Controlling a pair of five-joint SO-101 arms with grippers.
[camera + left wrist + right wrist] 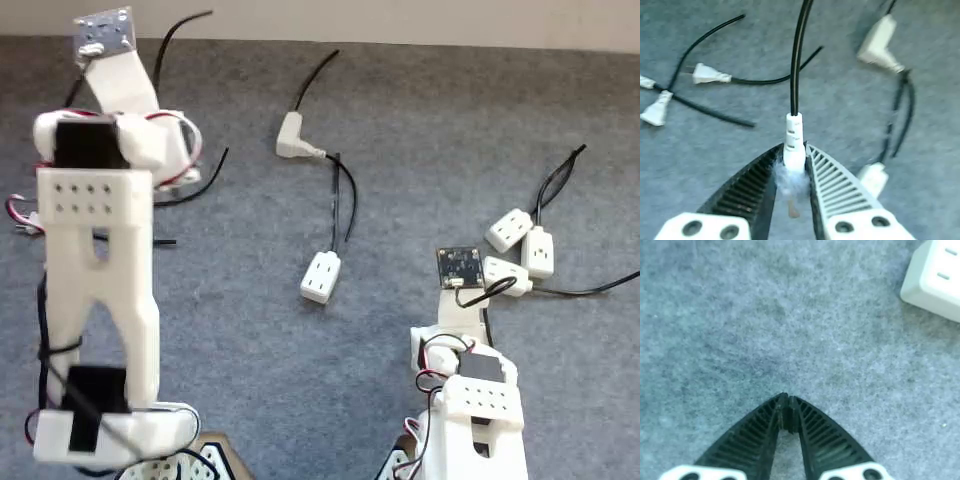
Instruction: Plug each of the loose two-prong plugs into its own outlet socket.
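A plug [794, 131] is pinched by the left gripper [795, 152]; the right gripper [788, 412] is pressed together, empty. The socket [320, 276] at four o'clock may be missed if the plug is twisted by cord drag.

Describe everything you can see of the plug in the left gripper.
The plug is small, white, plastic-looking, with a ribbed collar where its black twin cord enters. The left gripper is shut on its body, ribbed fingers pressing both sides. The cord runs straight away from the gripper; the prong end points back between the fingers, where one brownish prong shows, blurred. It is in no socket.
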